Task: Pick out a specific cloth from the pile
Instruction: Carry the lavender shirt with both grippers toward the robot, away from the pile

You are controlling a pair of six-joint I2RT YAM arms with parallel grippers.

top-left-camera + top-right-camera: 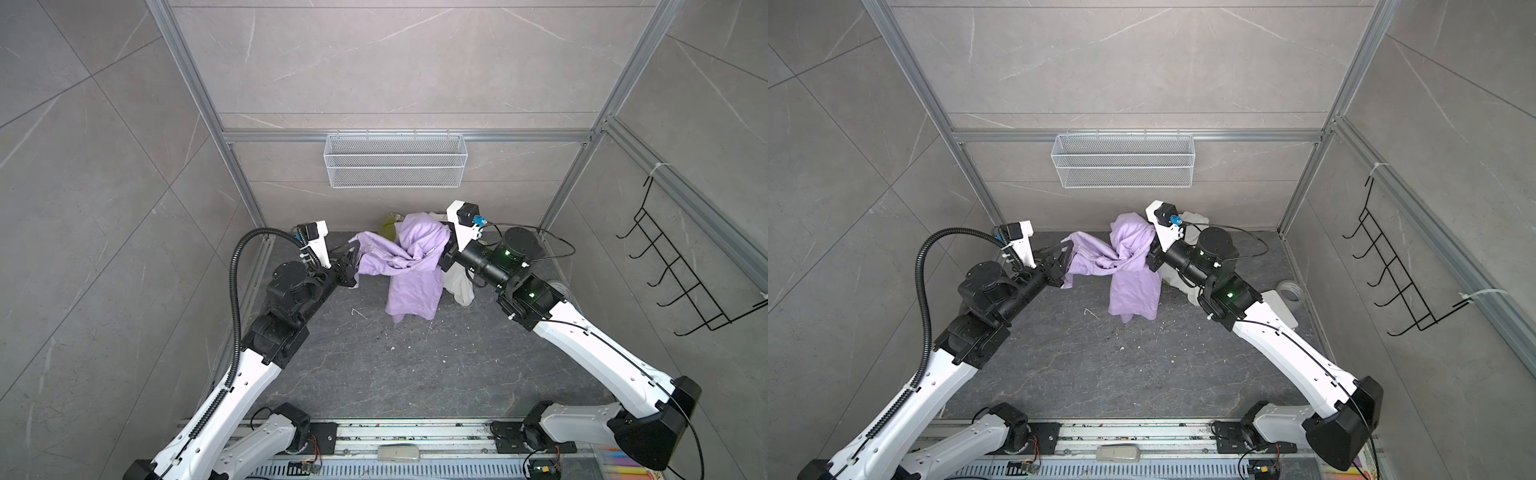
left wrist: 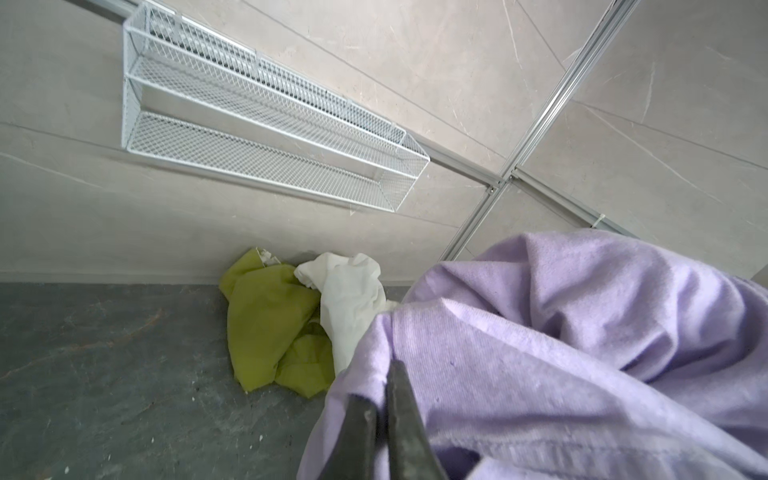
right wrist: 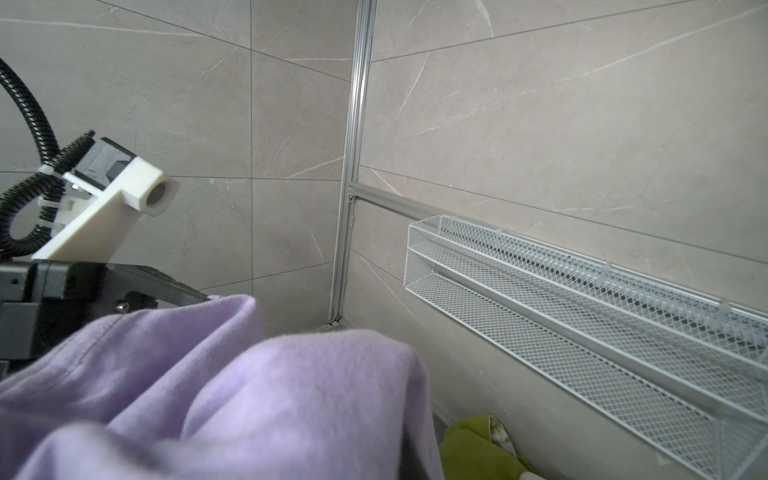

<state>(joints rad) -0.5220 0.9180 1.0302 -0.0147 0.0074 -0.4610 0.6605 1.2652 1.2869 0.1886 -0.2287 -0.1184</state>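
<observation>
Left gripper (image 2: 379, 390) is pressed shut on a hem of the soft plain lilac fabric cloth (image 1: 411, 266), which is pinched between two dark fingers (image 2: 405, 415). Its arm is stretched low and forward, below and left of the white wire mesh basket (image 1: 395, 160). The right gripper (image 1: 444, 254) is held higher, below the basket's right half, with its wrist angled inward. Its jaws are buried in fabric and closed on a bunched part of it.

The lilac fabric cloth is slung between both grippers, clear of the pile (image 2: 291, 332). One long fold hangs toward the dark stone-patterned floor (image 1: 395, 374) below the basket.

Behind it, at the wall's foot under the basket, a crumpled olive-green cloth (image 2: 266, 324) and a crumpled white cloth (image 2: 349, 299) are seen touching. In both top views these are largely hidden by the hanging fabric and the right arm. Right of the basket, a black wire hook rack (image 1: 681, 266) is fixed to the side wall.

Counted: two arms, two grippers, one lilac cloth, one olive-green, one white, one basket, one rack.
</observation>
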